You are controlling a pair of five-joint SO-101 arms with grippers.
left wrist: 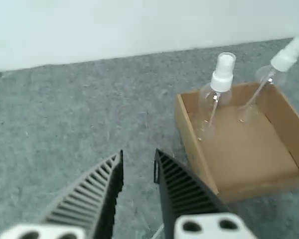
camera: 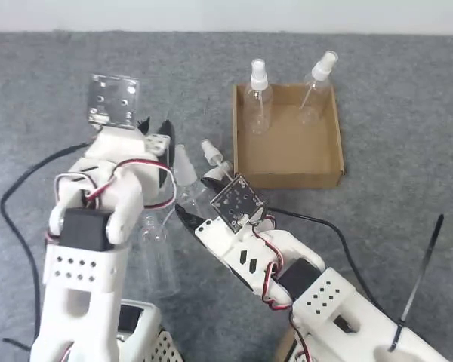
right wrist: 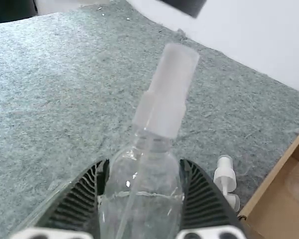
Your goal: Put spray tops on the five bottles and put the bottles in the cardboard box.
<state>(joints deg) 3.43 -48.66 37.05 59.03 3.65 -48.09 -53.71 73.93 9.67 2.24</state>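
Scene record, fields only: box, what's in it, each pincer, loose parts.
box: cardboard box, open, on the grey mat
in box: first bottle upright, second bottle leaning, each with a spray top on
right pincer: shut on third bottle, its spray top fitted
left pincer: open, empty, outside the box
loose spray tops: on the mat by a box corner

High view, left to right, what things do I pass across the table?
Left arm → held bottle → loose spray tops → cardboard box left wall → first boxed bottle → second boxed bottle → thin black strip.
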